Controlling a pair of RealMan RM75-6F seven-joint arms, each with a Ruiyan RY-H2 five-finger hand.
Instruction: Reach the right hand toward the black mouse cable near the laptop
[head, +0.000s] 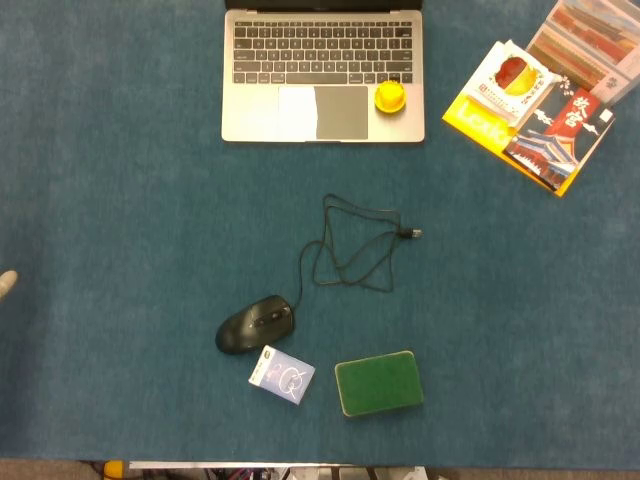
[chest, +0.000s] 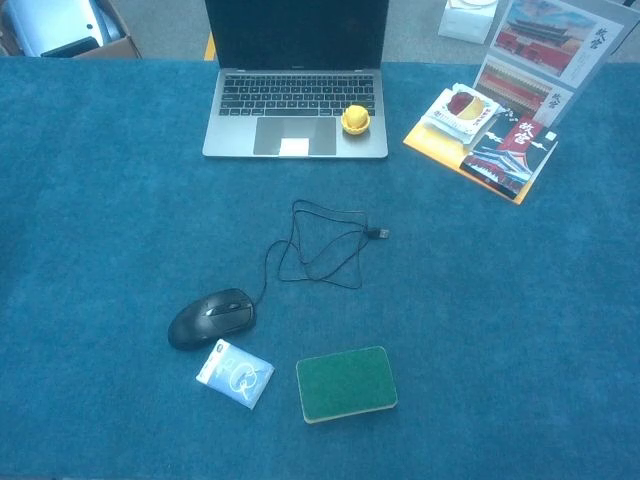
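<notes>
The black mouse cable (head: 362, 256) lies in loose loops on the blue table mat, below the laptop (head: 322, 118). Its USB plug (head: 412, 233) points right. The other end runs down to the black mouse (head: 255, 323). The chest view shows the same cable (chest: 330, 250), mouse (chest: 210, 317) and laptop (chest: 295, 140). My right hand shows in neither view. A pale tip at the left edge of the head view looks like part of my left hand (head: 6, 283), far from the cable; how its fingers lie is hidden.
A yellow toy (head: 389, 96) sits on the laptop's palm rest. A green pad (head: 378, 383) and a small white-blue packet (head: 281, 374) lie below the mouse. Booklets (head: 530, 110) are stacked at the far right.
</notes>
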